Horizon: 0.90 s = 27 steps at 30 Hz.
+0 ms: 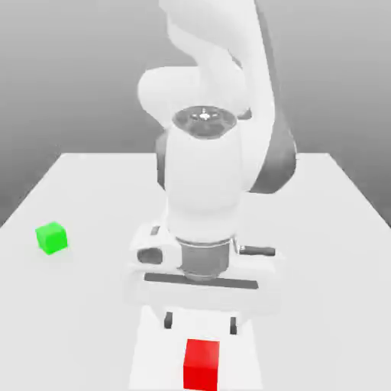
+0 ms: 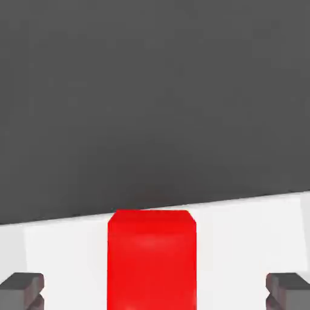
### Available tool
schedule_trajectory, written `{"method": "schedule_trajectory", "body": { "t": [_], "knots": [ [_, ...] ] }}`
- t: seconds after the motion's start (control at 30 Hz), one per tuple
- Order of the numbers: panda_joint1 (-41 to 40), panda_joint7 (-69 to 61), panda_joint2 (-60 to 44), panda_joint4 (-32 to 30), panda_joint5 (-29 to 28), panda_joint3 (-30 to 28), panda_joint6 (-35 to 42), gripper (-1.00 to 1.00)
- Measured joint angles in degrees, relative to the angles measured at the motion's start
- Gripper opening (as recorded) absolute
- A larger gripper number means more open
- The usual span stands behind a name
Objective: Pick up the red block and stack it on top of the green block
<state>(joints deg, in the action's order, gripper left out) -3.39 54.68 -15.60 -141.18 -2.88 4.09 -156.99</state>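
Claw [image 1: 200,324] found wide and empty; red block [image 1: 201,365] lies between its finger lines, apparently below.

The exterior view faces the front of the arm [image 1: 205,176] from above the table [image 1: 305,229], angled down, far enough back to take in the table's far edge and the green block [image 1: 52,237]. The hand view looks down from the hand, close over the red block [image 2: 152,260], between the fingertips [image 2: 21,290]. Both views share the red block, the fingertips and the white surface around them.
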Motion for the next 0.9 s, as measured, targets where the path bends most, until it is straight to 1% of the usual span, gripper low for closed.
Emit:
{"method": "schedule_trajectory", "body": {
  "t": [0.07, 0.1, 0.33, 0.5, 0.6, 0.7, 0.8, 0.9],
  "knots": [
    [0.41, 0.51, -4.16, 0.57, -0.65, -0.54, -3.39, 0.00],
    [0.63, 0.72, -5.88, 0.83, -0.93, -0.82, -4.82, -1.00],
    [0.53, 0.87, -6.13, 0.87, -1.11, -0.73, -5.03, -1.00],
    [-0.49, 0.01, 2.69, -0.72, 0.43, -0.09, 2.21, -1.00],
    [-4.07, 4.65, 6.55, -3.67, -0.58, -5.58, 3.13, -1.00],
    [-9.00, 10.32, 10.08, -6.94, -2.30, -11.48, 3.34, -1.00],
    [-19.26, 17.06, 14.01, -10.44, -4.60, -16.67, 3.59, -1.00],
    [-30.24, 24.61, 18.60, -14.45, -6.69, -20.10, 3.97, -1.00]
  ]
}}
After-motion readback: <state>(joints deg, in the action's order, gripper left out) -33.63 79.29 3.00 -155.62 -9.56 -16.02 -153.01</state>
